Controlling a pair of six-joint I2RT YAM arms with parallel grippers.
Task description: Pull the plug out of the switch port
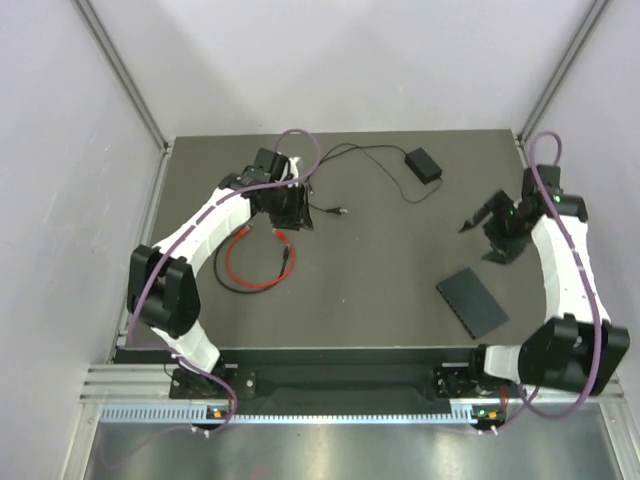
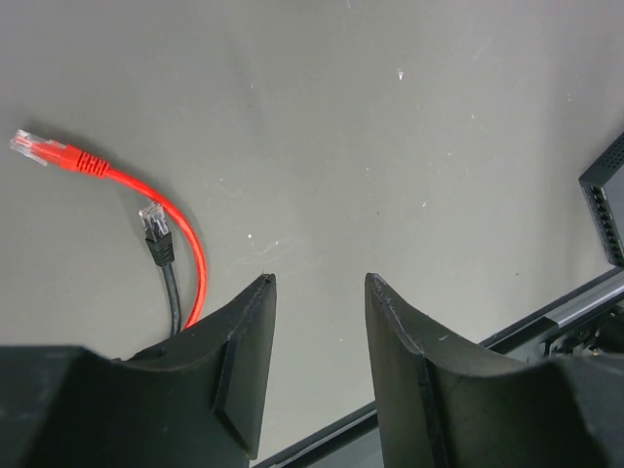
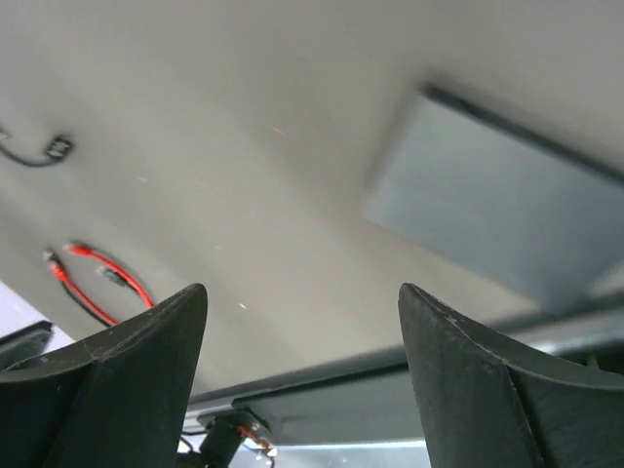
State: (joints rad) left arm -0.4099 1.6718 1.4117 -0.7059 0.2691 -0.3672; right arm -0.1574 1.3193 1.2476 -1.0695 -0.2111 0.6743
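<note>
Switch box (image 3: 497, 214) near empty, wide-spread right pincer (image 3: 299, 292)

Empty, the left gripper (image 2: 317, 283) hovers half-parted, the right gripper (image 3: 302, 292) spread wide.

Box cropped and blurred, cables half hidden

The flat matte black rectangular box (image 2: 606, 200) is cut by the left wrist view's right edge and blurred in the right wrist view. The red network cable (image 2: 200, 268) and black network cable (image 2: 171, 292) vanish behind the left pincer (image 2: 320, 283).
</note>
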